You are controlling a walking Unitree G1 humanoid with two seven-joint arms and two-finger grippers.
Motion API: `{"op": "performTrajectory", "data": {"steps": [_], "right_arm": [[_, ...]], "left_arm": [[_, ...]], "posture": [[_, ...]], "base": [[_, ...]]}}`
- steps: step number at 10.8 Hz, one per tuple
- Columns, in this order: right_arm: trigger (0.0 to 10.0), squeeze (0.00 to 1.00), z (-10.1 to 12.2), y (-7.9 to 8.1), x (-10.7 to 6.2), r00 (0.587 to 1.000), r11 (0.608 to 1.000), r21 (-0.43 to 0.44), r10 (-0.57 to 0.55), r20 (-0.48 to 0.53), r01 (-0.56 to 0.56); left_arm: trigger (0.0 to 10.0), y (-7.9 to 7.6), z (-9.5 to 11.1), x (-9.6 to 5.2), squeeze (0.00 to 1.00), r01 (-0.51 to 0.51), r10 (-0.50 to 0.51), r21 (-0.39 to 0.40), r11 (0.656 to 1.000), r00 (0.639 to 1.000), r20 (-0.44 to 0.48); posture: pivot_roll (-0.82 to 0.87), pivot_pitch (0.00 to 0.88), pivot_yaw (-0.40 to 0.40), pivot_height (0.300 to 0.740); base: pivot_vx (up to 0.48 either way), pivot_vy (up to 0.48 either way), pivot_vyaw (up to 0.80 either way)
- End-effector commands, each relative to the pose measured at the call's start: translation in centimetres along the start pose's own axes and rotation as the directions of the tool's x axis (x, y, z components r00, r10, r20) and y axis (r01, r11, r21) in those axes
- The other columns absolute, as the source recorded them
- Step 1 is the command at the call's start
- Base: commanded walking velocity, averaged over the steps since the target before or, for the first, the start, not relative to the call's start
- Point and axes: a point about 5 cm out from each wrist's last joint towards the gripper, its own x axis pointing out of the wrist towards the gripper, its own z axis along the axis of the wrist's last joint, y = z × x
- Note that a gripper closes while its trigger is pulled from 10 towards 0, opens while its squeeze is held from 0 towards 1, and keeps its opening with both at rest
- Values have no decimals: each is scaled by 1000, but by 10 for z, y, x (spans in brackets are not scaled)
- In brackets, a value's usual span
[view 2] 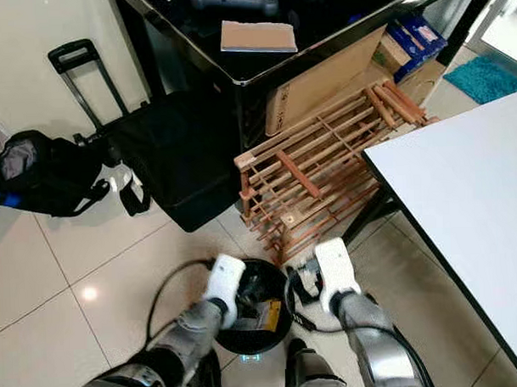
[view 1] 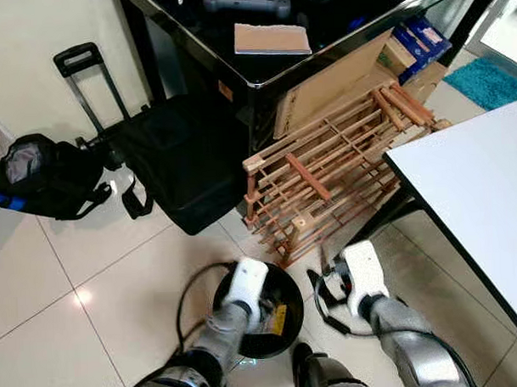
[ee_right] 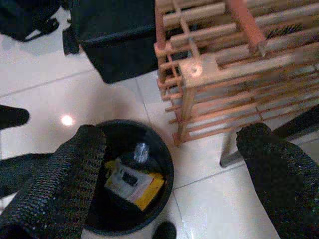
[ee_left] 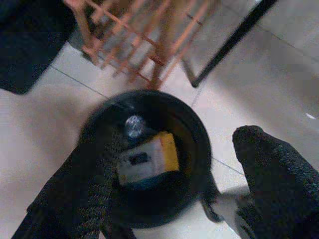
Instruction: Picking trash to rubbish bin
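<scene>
A round black rubbish bin [view 1: 293,308] stands on the tiled floor just in front of me. Inside it lie a yellow and white packet [ee_left: 149,157] and a small shiny crumpled piece [ee_left: 133,125]. My left gripper [ee_left: 174,142] hangs right above the bin's mouth, open, with nothing between its fingers. My right gripper [ee_right: 173,133] is a little to the right of the bin, near the foot of the wooden rack, also open and holding nothing. The right wrist view shows the same bin [ee_right: 167,167] and packet [ee_right: 132,184].
A wooden slatted rack [view 1: 326,174] leans just behind the bin. A white table [view 1: 479,177] with a black leg [ee_right: 299,127] is on the right. A black trolley bag [view 1: 181,171] and a backpack [view 1: 45,171] sit to the left, below a black glass table [view 1: 263,70].
</scene>
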Motion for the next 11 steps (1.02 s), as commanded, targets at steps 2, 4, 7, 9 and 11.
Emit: {"op": "performTrajectory", "data": {"steps": [2,4,7,9,11], "right_arm": [[10000,0,3,-6,5,999,999,31,-46,29,45],[10000,0,30,-14,16,985,994,54,-104,138,97],[10000,0,76,-25,29,929,980,96,-198,312,177],[10000,0,106,-29,30,872,971,127,-238,428,203],[10000,0,121,-37,26,820,955,168,-295,490,243]], "left_arm": [[10000,19,13,-1,0,-86,89,-36,996,992,90],[10000,45,36,-6,0,-193,191,-13,981,955,225],[10000,71,86,-17,0,-329,292,3,944,843,451],[10000,80,125,-28,0,-360,331,-74,930,733,595],[10000,77,144,-34,0,-350,324,-97,932,681,656]], "posture": [[-121,216,16,740],[-104,169,31,740],[-83,81,54,740],[-90,37,67,740],[-99,2,79,740]], "base": [[0,0,0],[0,0,0],[0,0,0],[0,0,0],[0,0,0]]}}
